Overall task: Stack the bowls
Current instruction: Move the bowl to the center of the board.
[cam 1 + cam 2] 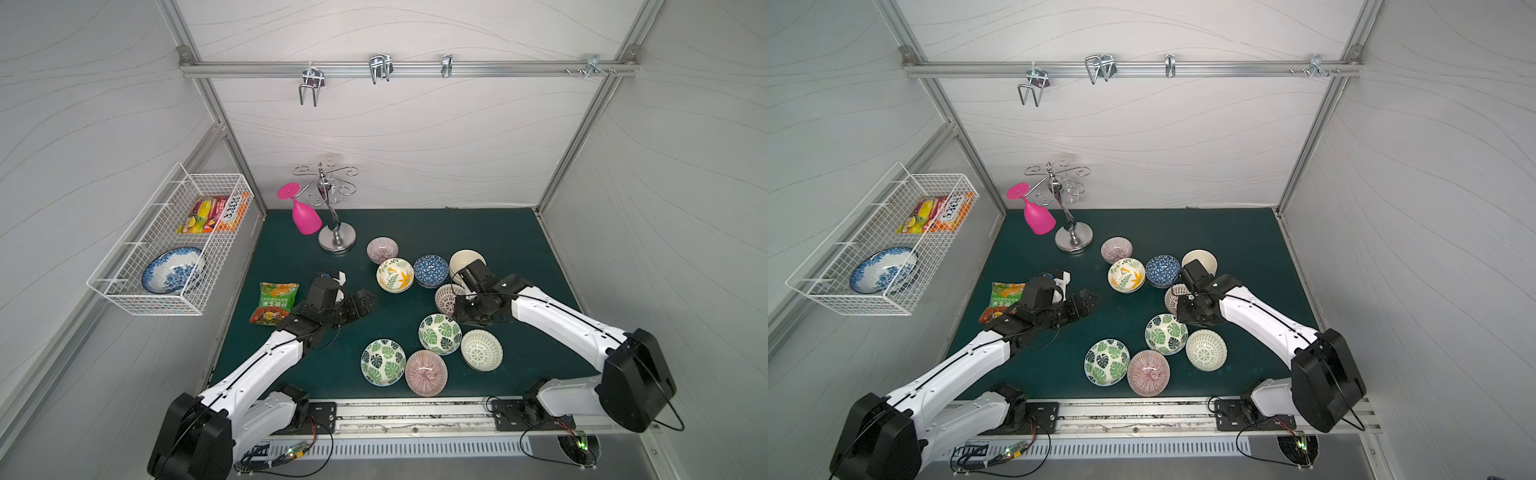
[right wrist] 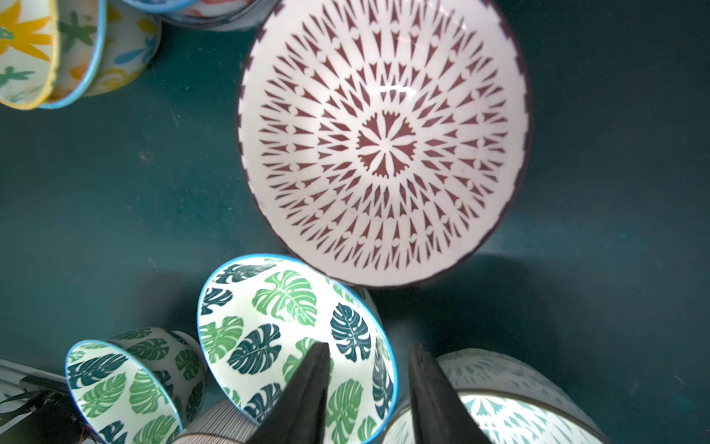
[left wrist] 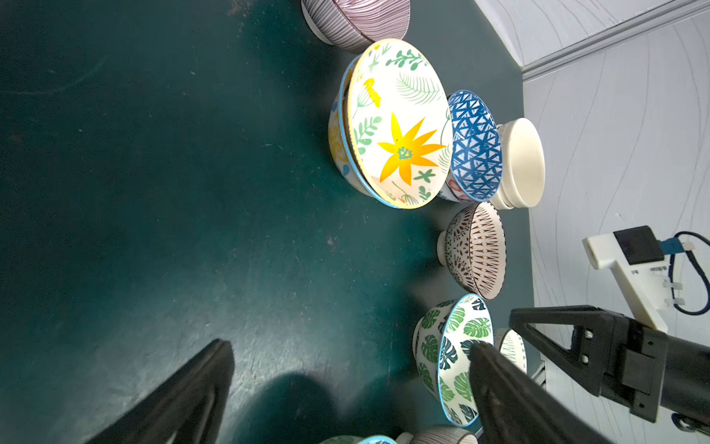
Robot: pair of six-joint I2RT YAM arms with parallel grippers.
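Right pincer (image 2: 369, 346) is half open (nothing in it) over the leaf bowl (image 2: 276, 307) rim. Go down slow, rim in the gap, then squeeze. Left pincer (image 1: 368, 300) is wide.

The bowls (image 1: 439, 333) cluster together, a snack packet (image 1: 274, 302) to their left, a rack (image 1: 337, 240) farther back.

"玉米" on green snack bag (image 1: 274, 303)

The white-and-maroon round ceramic bowl (image 2: 384, 142) has a smooth, glossy glaze. The dark green table mat (image 3: 153, 192) looks matt and scuffed. The silver metal stand (image 1: 337, 243), above centre, is mirror-polished.
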